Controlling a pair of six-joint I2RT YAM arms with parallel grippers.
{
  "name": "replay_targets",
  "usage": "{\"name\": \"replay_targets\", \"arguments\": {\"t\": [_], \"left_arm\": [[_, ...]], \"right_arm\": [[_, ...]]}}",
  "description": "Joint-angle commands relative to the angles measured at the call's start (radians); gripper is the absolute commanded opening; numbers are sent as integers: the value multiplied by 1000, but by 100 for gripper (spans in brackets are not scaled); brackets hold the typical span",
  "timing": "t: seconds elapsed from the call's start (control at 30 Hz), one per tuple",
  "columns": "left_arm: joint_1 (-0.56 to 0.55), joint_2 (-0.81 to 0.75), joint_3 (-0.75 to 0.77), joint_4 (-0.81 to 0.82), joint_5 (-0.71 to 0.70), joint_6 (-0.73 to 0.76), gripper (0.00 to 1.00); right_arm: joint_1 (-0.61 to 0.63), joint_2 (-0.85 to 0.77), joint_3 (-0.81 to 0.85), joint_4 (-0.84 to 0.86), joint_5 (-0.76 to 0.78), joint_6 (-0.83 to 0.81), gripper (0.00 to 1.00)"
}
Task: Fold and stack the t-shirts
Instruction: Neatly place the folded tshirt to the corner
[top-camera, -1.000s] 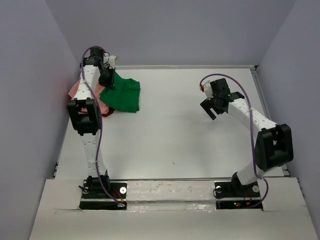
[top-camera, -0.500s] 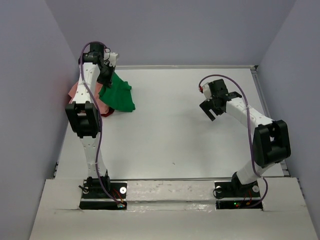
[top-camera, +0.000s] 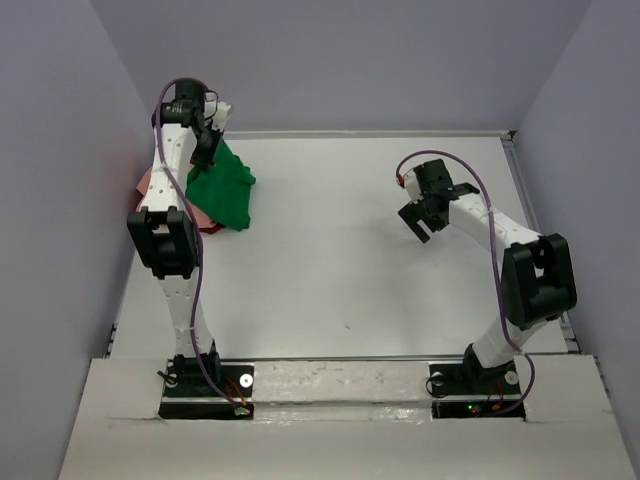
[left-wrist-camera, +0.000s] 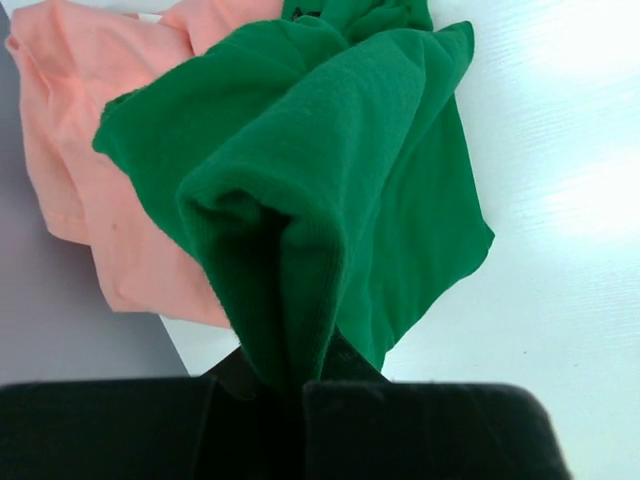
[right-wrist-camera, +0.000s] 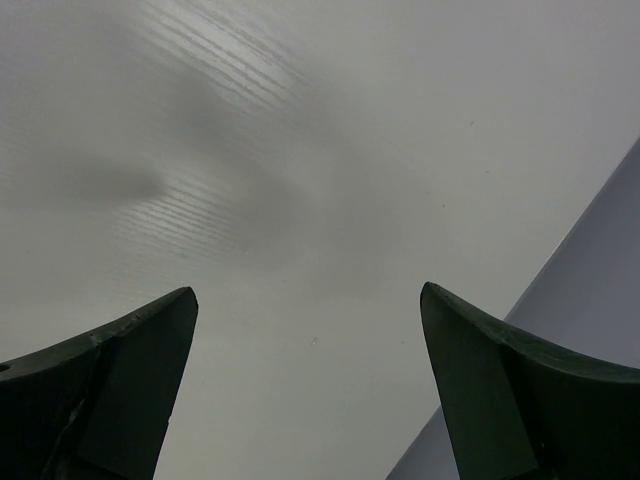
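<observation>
Green t-shirt (left-wrist-camera: 340, 180), bunched into hanging folds, pinched by the left gripper (left-wrist-camera: 300, 385), next to a salmon-pink t-shirt (left-wrist-camera: 80, 150); right gripper (right-wrist-camera: 310, 340) spread wide above the white table (right-wrist-camera: 300, 150).

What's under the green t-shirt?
The green t-shirt drapes partly over a salmon-pink t-shirt, bare table under the rest. How far the pink one extends beneath is covered.
</observation>
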Motion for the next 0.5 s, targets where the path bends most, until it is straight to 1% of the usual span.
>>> {"name": "replay_targets", "arguments": {"t": [0.0, 0.2, 0.47], "left_arm": [[0, -79, 76, -64, -27, 129, 0], [0, -93, 136, -64, -25, 132, 0], [1, -125, 159, -64, -19, 134, 0]], "right_arm": [[-4, 9, 47, 14, 18, 14, 98], [-4, 32, 56, 5, 27, 14, 98], [-4, 52, 67, -3, 31, 18, 98]]}}
